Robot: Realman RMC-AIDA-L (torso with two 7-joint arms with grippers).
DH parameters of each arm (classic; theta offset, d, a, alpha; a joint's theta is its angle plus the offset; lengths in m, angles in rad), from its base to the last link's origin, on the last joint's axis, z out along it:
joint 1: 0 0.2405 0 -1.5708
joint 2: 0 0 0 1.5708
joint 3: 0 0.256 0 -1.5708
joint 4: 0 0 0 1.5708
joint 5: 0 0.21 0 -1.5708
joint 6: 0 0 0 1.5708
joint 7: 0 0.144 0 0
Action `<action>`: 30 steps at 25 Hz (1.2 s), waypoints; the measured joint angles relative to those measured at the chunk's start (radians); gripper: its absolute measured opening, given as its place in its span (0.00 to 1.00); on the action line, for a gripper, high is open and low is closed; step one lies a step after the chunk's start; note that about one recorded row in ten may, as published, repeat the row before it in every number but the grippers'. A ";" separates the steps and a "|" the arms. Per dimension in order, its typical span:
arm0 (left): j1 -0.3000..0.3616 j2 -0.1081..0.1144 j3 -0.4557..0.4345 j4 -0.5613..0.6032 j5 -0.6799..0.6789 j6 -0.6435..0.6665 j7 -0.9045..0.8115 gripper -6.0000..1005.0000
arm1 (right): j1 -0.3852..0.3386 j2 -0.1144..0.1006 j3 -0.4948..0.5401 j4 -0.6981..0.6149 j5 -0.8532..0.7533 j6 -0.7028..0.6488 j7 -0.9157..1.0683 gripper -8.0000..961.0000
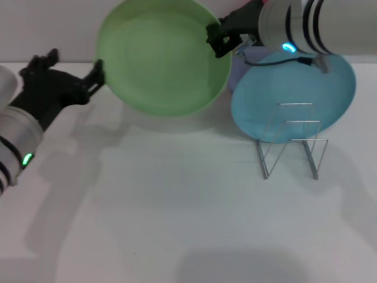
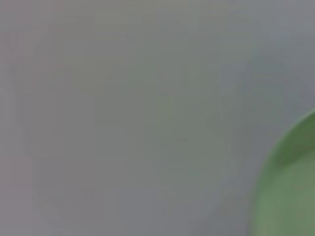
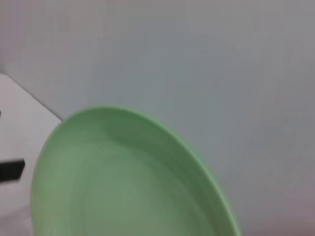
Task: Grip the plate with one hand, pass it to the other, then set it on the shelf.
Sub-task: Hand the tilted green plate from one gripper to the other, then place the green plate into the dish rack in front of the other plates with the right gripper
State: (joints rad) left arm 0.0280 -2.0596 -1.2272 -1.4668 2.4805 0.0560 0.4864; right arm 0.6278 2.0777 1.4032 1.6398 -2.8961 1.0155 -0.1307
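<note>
Plate [image 1: 162, 59] airborne: right pincer [image 1: 219, 40] clamped on its rim, left pincer [image 1: 94, 73] fingers apart, touching opposite edge.

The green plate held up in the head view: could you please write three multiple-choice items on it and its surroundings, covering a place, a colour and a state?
1. Where is the green plate?
A. lifted between both grippers
B. flat on the table
C. slotted in the rack

2. What colour is the plate standing in the wire rack?
A. red
B. sky blue
C. black

3. What is the right gripper doing?
A. resting on the table
B. hanging far from any plate
C. clamped on the green plate's rim

Answers: 1 A, it is off the table, with the left gripper at its other edge. 2 B, the blue plate stands there. 3 C, its fingers pinch the rim.
</note>
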 joint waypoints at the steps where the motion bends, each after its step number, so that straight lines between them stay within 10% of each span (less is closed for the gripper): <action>1: 0.000 0.000 0.000 0.000 0.000 0.000 0.000 0.82 | -0.004 0.000 0.000 0.023 -0.005 0.024 -0.006 0.06; 14: 0.015 -0.005 -0.031 0.164 -0.011 0.241 -0.042 0.82 | -0.133 -0.003 0.052 0.361 -0.023 0.276 -0.107 0.07; 30: 0.009 -0.009 -0.030 0.205 -0.024 0.284 -0.043 0.82 | -0.147 -0.003 0.142 0.395 -0.023 0.445 -0.232 0.07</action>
State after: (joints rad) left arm 0.0371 -2.0687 -1.2576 -1.2614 2.4561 0.3396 0.4429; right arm 0.4813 2.0743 1.5448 2.0348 -2.9187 1.4610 -0.3632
